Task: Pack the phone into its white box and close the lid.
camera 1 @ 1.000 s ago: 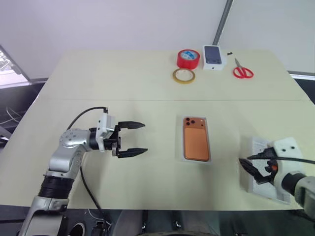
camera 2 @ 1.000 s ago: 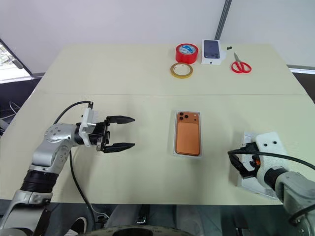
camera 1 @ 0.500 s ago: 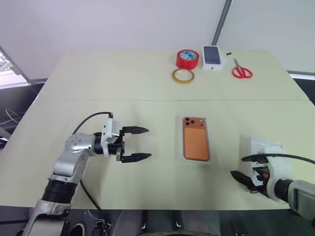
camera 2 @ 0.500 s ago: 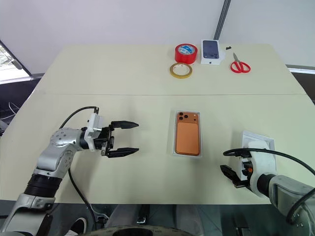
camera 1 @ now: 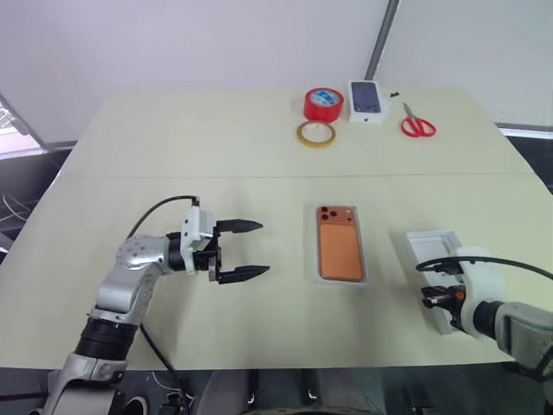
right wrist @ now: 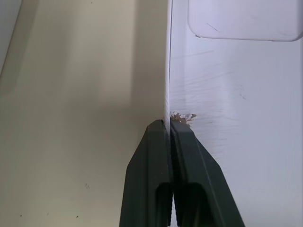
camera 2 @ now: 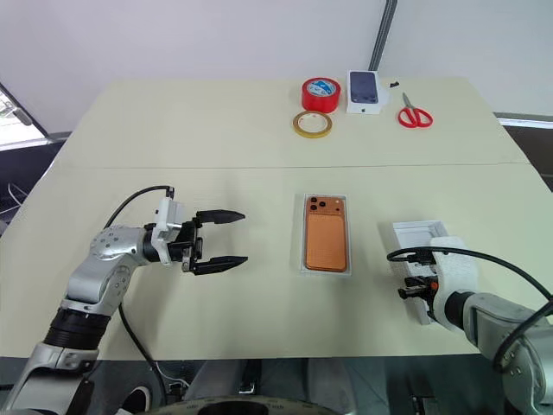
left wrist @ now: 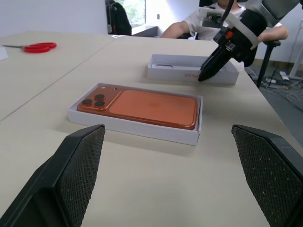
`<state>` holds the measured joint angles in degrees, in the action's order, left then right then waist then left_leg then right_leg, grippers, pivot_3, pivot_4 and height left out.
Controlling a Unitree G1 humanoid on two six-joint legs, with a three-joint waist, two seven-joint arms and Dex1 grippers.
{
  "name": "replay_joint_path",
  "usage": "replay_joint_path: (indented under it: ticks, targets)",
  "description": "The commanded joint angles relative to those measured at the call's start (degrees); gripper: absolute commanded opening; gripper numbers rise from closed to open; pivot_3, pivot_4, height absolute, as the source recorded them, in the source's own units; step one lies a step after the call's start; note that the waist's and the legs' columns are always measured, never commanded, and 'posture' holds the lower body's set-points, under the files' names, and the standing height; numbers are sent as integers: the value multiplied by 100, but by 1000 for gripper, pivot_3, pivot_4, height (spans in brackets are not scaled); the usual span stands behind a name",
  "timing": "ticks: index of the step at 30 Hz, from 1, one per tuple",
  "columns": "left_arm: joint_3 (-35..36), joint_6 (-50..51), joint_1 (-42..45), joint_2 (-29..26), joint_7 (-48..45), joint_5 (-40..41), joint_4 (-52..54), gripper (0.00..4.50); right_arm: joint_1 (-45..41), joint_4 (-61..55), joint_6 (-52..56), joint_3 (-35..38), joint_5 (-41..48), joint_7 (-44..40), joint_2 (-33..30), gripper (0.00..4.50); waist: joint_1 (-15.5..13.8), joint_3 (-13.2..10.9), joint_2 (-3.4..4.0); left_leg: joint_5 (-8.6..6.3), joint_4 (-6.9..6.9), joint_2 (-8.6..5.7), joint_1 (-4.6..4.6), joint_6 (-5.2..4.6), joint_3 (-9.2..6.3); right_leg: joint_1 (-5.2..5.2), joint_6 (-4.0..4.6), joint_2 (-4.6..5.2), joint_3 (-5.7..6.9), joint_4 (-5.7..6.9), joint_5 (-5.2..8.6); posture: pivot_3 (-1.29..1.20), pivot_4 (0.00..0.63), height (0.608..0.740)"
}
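From the head, the phone is seen lying in the white box at table centre; the left gripper is held spread beside it. In the right wrist view, the right gripper is clamped on the lid wall.

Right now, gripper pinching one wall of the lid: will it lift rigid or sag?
Likely light: the lid is thin white cardboard, open side up. The right gripper is shut on a single wall edge, so the lid may tilt or the wall flex. The smooth wall could slip.
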<state>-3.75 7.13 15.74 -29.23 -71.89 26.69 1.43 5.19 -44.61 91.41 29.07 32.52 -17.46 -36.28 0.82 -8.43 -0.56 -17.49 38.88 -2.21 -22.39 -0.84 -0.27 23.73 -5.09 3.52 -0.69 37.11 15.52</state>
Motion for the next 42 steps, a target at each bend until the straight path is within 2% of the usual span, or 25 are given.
replay_joint_path:
  ticks: [1, 8, 12, 16, 17, 22, 24, 28, 32, 35, 38, 42]
  targets:
    - [7, 24, -13, -24, 63, 37, 241, 4500, -204, 283, -213, -103, -198, 26, -76, 71, -1, 0, 0, 0, 0, 0, 0, 0, 0, 0, 0, 0, 0, 0, 0, 0, 150, 740]
    - [-9, 38, 77, 57, 185, 24, 188, 4500, -605, 780, -1211, -569, -384, -179, -242, 71, -14, -3, 4, 0, -1, 1, -1, 0, 0, 2, 0, 0, 0, -1, 0, 0, 150, 740]
    - [20, 118, 138, 77, 264, 39, 151, 4500, -1274, 1254, -1674, -156, -225, -133, 302, 71, 2, -5, 6, 0, -1, 1, -3, 0, 1, 4, 0, 0, 0, 0, 0, 0, 150, 740]
    - [48, 168, 204, 128, 383, 31, 89, 4500, -1884, 1571, -1946, -52, 12, -159, 696, 71, -16, -9, 13, 0, -4, 0, -4, 0, 1, 6, 0, 0, 1, 1, 0, 0, 150, 740]
    - [44, 178, 217, 142, 413, 28, 87, 4500, -2164, 1696, -1934, 112, 135, -31, 956, 71, -16, -10, 13, 0, -3, 0, -5, 0, 1, 7, -1, 0, 1, 0, 0, 0, 150, 740]
    - [70, 279, 298, 226, 555, 69, 70, 4500, -3386, 2203, -1748, 711, 965, 314, 1985, 71, 6, -15, 22, 0, -4, 0, -8, 0, 1, 16, 0, 0, 0, 9, 0, 0, 150, 740]
    - [84, 255, 345, 294, 652, 34, 26, 4500, -3718, 2269, -1489, 981, 1720, 472, 2641, 71, 5, -15, 22, 0, -6, 0, -10, 0, 1, 23, 0, 0, 0, 12, 0, 0, 150, 740]
    - [121, 292, 396, 387, 819, 64, 27, 4500, -3658, 1998, -1178, 1040, 2712, 855, 3330, 71, -12, -16, 27, 1, -19, 0, -15, 1, 1, 33, 0, 1, 0, 16, -1, 0, 150, 740]
    - [168, 246, 389, 494, 1068, 58, 119, 4500, -2896, 1636, -824, 577, 4195, 1306, 3761, 71, -9, -16, 26, 0, -13, -4, -35, 1, 0, 46, 0, 5, 0, 14, -1, 0, 150, 740]
    - [203, 355, 342, 480, 1115, 164, 213, 4500, -2476, 1714, -1343, 172, 5486, 2166, 3651, 71, 21, -17, 27, 1, -11, -4, -43, 1, 3, 56, -1, 6, -1, 14, -1, 0, 150, 740]
    - [221, 431, 326, 483, 1138, 225, 264, 4500, -2053, 1741, -2147, -525, 6961, 2962, 3104, 71, 32, -18, 29, 1, -10, -4, -42, 1, 3, 57, 0, 6, -1, 15, -1, 0, 150, 740]
    - [170, 550, 258, 518, 1177, 282, 429, 4500, -1377, 1581, -2665, -1357, 7708, 3243, 2129, 71, 25, -18, 28, 1, -10, -4, -46, 0, 3, 57, -1, 5, 0, 12, -1, 0, 150, 740]
